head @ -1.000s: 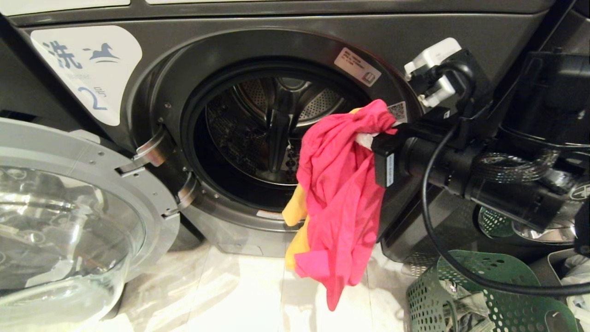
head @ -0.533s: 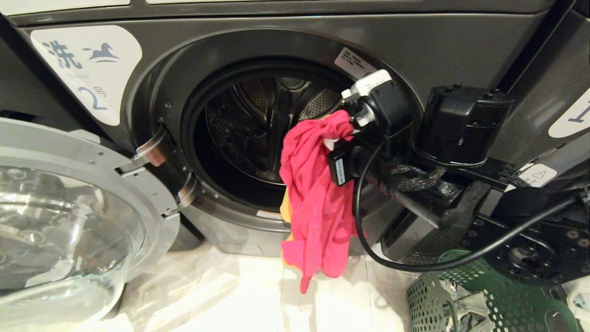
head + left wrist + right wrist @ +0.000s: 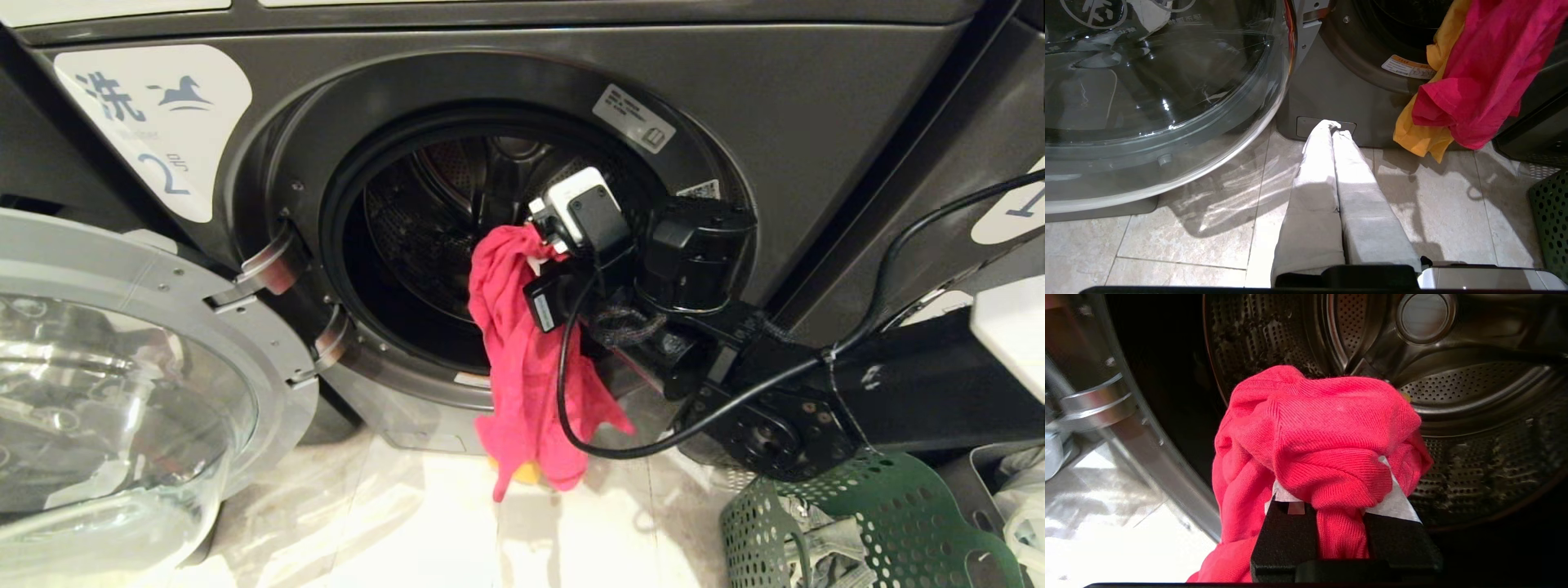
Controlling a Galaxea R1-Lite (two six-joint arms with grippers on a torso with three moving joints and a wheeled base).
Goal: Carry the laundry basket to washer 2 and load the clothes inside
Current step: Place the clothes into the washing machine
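Washer 2 (image 3: pixel 735 90) stands with its glass door (image 3: pixel 122 392) swung open to the left and its steel drum (image 3: pixel 449 220) showing. At the mouth of the drum my right gripper (image 3: pixel 539 261) is shut on a bunched bright pink-red garment (image 3: pixel 522 359), seen close up in the right wrist view (image 3: pixel 1323 428) between the fingers (image 3: pixel 1400 502). The garment hangs down over the washer's lower rim, and a yellow-orange cloth (image 3: pixel 1421 139) hangs behind it. The dark green laundry basket (image 3: pixel 898 506) sits on the floor at the lower right with grey-green cloth (image 3: pixel 824 547) inside. My left gripper (image 3: pixel 1333 126) is shut and idle, low above the floor.
The open door (image 3: pixel 1159 81) takes up the left side, low over the tiled floor (image 3: pixel 408 523). A second washer labelled 1 (image 3: pixel 1012 212) stands to the right. A bin with a white bag (image 3: pixel 1024 523) is beside the basket. My right arm's black cable (image 3: pixel 620 453) loops below the wrist.
My right arm has swung left and forward from the washer's right side to the drum mouth, carrying the pink garment. The hanging clothes moved left with it. The left arm stayed still.
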